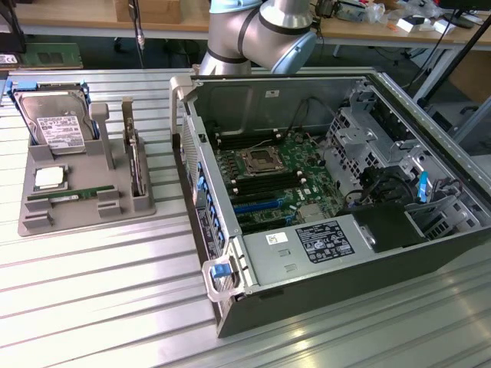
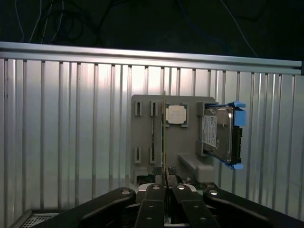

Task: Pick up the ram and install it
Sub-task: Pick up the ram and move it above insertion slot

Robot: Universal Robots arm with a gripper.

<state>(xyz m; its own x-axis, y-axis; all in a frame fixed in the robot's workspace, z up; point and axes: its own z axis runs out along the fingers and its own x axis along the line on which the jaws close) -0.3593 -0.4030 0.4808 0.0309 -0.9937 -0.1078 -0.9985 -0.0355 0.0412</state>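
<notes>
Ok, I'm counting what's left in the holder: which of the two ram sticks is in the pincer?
The held ram, a thin edge-on line clamped in the shut pincer. The other ram rests in the grey holder near the processor.

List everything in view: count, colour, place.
ribbed aluminium table: one, silver, underneath
grey plastic tray: one, exterior view's left
open dark computer case: one, beside the tray
long thin green ram stick: one, edge-on in the gripper
second green ram stick: one, lying in the tray
square silver processor chip: one, in the tray
silver hard drive: one, blue brackets, in the tray
robot arm: one, silver-blue, behind the case
gripper: one, black, shut on the ram stick
</notes>
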